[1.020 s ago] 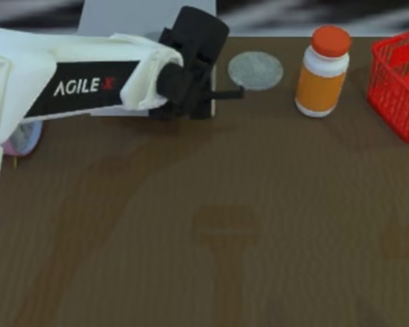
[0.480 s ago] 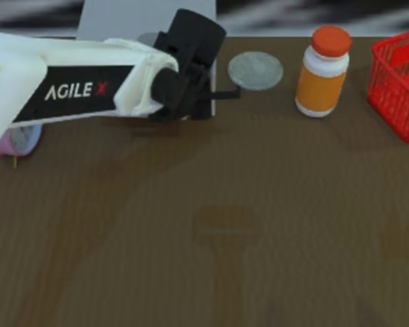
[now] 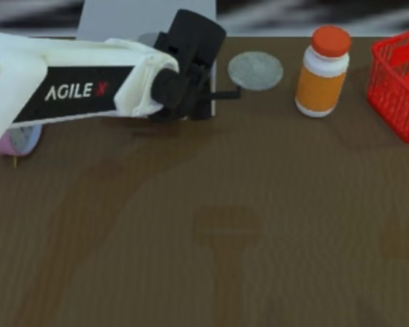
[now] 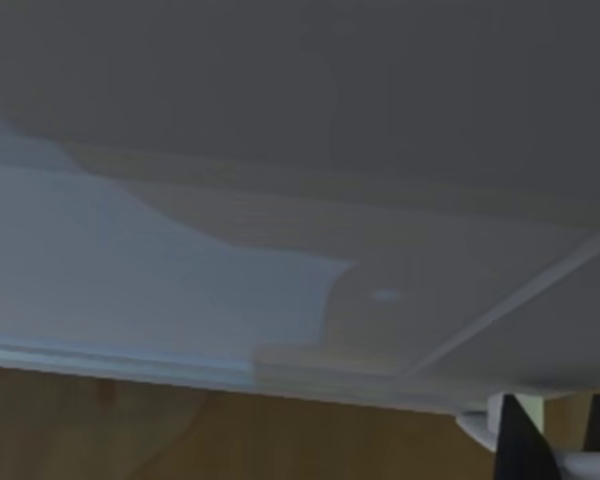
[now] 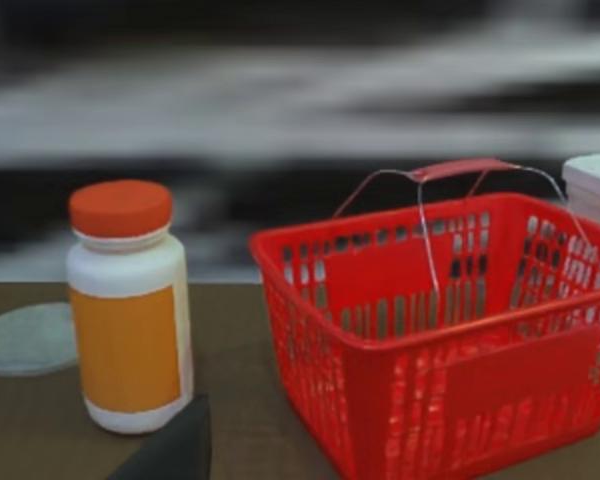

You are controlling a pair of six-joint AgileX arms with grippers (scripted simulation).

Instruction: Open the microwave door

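Note:
The light-grey microwave [image 3: 123, 17] stands at the table's back left, mostly covered by my left arm. My left gripper [image 3: 194, 102] sits at the microwave's front right corner, its tips hidden from above. In the left wrist view the pale microwave door [image 4: 280, 300] fills the picture from very close. There my left gripper [image 4: 560, 430] shows two black fingertips [image 4: 520, 445] straddling the white handle edge [image 4: 485, 418], shut on it. My right gripper [image 5: 170, 455] is parked off the table's right side and faces the bottle and basket.
An orange bottle [image 3: 322, 71] with a red cap stands at the back, right of a flat grey disc [image 3: 255, 70]. A red basket [image 3: 399, 82] occupies the back right corner. A pink object [image 3: 20, 139] peeks out under my left arm.
One second ago my left arm lay slightly farther right, with a white strip of the microwave's front showing below it. The arm shifted a little left; nothing has moved in the last half second.

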